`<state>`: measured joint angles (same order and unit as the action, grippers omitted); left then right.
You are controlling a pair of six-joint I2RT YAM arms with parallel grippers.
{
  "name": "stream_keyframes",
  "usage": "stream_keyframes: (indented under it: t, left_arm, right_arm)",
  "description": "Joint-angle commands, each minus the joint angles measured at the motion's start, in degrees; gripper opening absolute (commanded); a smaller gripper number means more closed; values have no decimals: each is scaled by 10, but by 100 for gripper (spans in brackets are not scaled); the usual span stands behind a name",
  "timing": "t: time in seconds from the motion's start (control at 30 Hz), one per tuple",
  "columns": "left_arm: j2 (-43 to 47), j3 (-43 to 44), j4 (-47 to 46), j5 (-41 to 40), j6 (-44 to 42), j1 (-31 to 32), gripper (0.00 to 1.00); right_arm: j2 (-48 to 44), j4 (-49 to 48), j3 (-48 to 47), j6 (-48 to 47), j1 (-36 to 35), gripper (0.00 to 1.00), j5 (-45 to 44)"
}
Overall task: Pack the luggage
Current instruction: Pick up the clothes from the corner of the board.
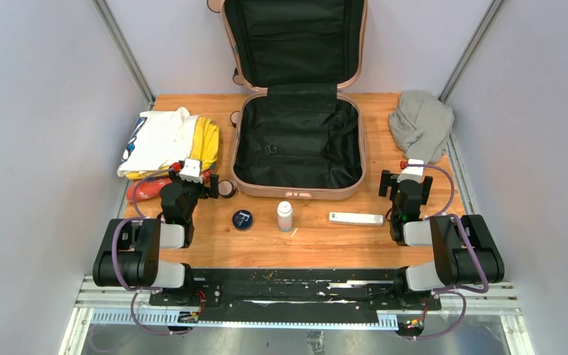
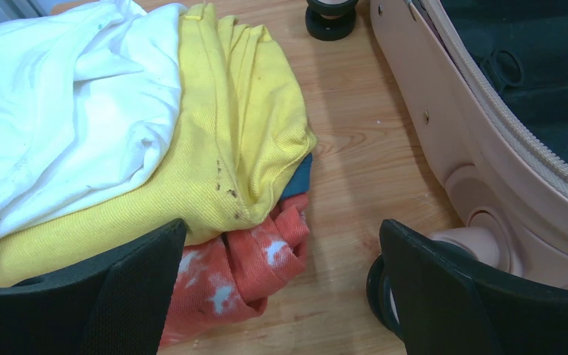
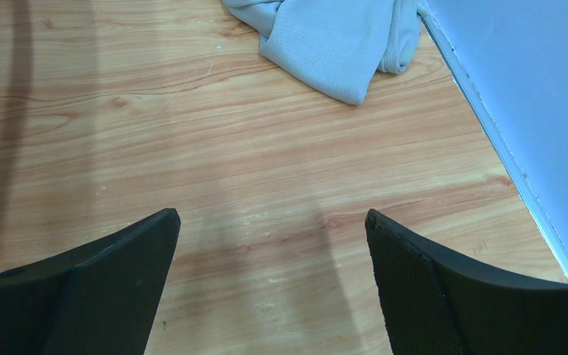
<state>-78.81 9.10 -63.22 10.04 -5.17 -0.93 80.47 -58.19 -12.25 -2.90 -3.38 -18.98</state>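
Note:
The pale pink luggage [image 1: 301,193] lies open at the table's middle back, its black-lined lid [image 1: 296,44] upright and its base holding nothing I can see. Its shell [image 2: 444,111] and a caster wheel [image 2: 330,18] show in the left wrist view. My left gripper [image 1: 192,177] is open and holds nothing [image 2: 281,229]; it hovers between a clothes pile and the luggage's near left wheel [image 2: 375,285]. The pile has a white garment [image 1: 159,140], a yellow one [image 2: 244,126] and a red one [image 2: 259,259]. My right gripper [image 1: 412,177] is open over bare wood [image 3: 272,222].
A grey cloth bundle [image 1: 420,124] lies at the back right, and it shows in the right wrist view [image 3: 340,37]. A round dark tin [image 1: 242,220], a small white bottle [image 1: 285,216] and a long white box [image 1: 356,218] sit in front of the luggage. Walls close both sides.

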Motion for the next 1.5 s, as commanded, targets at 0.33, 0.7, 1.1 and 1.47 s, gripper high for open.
stream_keyframes:
  t: [0.33,0.7,1.1,1.47]
  left_arm:
    - [15,20,18,-8,19,-3,100]
    - [63,342,643,94,-42,-63,100]
    - [-18,576,857,113,-41,-87,100]
    - [-180,718,917,-5,-50,-87,89]
  right_arm:
    - [-10,-6,-3,-2,-4,100,-9]
    - [-245,345,-129,212,-40,100,-76]
    - [-167,701,-354,257,-88,100,47]
    - [-91,844,-486,223,-233,93,20]
